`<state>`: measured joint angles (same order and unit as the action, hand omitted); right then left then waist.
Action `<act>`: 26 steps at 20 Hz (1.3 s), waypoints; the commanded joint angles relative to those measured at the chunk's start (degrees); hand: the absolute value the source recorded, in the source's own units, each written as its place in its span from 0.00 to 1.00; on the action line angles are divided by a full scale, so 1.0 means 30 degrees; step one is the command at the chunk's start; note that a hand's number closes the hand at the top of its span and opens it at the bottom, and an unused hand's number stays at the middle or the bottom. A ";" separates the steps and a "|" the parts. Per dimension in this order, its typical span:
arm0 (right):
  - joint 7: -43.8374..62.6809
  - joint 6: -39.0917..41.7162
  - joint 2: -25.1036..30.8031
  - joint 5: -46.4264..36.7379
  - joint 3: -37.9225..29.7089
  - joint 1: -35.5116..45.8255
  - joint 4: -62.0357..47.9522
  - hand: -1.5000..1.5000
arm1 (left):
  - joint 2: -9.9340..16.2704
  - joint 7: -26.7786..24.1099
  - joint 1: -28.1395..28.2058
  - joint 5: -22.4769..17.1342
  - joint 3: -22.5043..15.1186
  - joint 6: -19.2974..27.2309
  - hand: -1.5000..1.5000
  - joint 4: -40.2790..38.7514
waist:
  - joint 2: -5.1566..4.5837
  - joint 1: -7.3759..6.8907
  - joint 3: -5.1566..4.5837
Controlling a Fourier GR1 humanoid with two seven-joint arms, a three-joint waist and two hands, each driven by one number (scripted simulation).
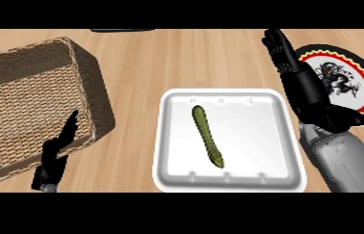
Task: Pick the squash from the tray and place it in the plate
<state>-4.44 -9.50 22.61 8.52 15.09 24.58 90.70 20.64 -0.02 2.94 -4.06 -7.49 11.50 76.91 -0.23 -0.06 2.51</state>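
Observation:
A long, thin green squash (207,136) lies lengthwise in the middle of the white tray (274,136). The plate (340,74), with a red rim and a black dragon figure on white, sits at the right edge, partly hidden by my right hand. My right hand (298,81) is stretched out with straight fingers between the tray's right rim and the plate, above the counter, holding nothing. My left hand (55,153) stays open near the lower left, fingers pointing up, in front of the basket.
A large woven basket (43,88) fills the left side of the wooden counter. A dark object (121,30) peeks in at the top edge. Bare wood shows between the basket and the tray and beyond the tray.

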 commanded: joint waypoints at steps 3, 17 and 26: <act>-0.1484 0.5239 -0.1054 0.3197 0.1382 0.0378 -0.2476 1.00 | 0.0404 0.0806 -0.1923 -0.0539 0.0391 -0.0664 0.50 0.1393 | -0.0256 -0.0961 -0.0745; -1.4042 1.1134 0.0295 -0.1745 0.2731 0.1665 -1.3121 0.00 | -0.0418 0.3469 -0.5327 -0.2276 0.1090 -0.1337 0.50 0.1239 | -0.0227 -0.0736 -0.0777; -1.6649 0.9885 -0.0663 -0.6432 0.3870 0.4978 -1.8077 0.00 | -0.0639 0.2736 -0.4772 -0.1846 0.1512 -0.1934 0.50 0.0416 | -0.0016 -0.0308 -0.0822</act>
<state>-47.98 18.47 21.92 -6.08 26.22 36.43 42.50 18.92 8.04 -11.05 -9.94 -3.86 6.30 78.67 -0.58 -1.64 0.06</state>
